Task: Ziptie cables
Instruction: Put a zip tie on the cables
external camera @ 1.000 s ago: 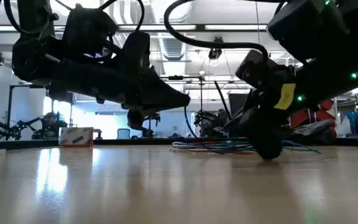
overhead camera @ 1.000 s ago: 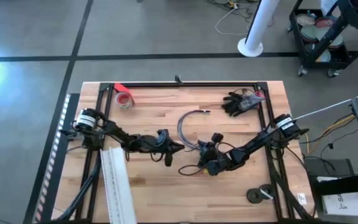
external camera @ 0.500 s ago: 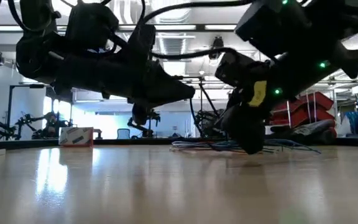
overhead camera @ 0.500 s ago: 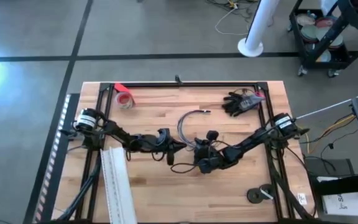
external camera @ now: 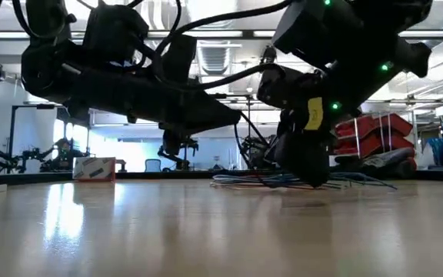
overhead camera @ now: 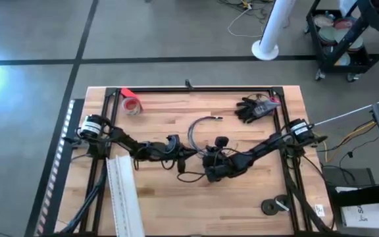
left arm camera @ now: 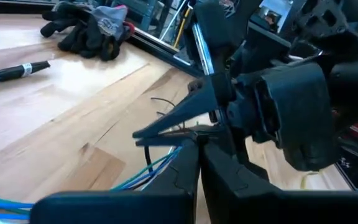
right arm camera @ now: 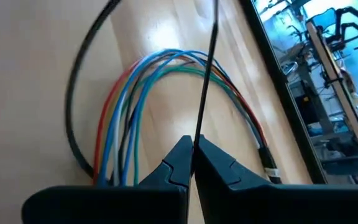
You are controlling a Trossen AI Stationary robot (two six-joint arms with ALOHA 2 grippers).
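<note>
High view: both pincers [overhead camera: 188, 156] [overhead camera: 204, 157] pinched (thin black ziptie [right arm camera: 205, 87]) beside cables [overhead camera: 195, 135].

1. A robotics lab or workshop: a wooden butcher-block surface [overhead camera: 156, 197] framed by black rails sits on a bare grey concrete floor [overhead camera: 31, 39].
2. At two o'clock stands a black equipment cart [overhead camera: 347, 39].
3. Ceiling strip lights [external camera: 229, 35] and another robot arm [external camera: 6, 158] show behind.

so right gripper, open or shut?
Shut. In the right wrist view the right gripper has its fingertips pressed together on a thin black strand, above the looped cables.
</note>
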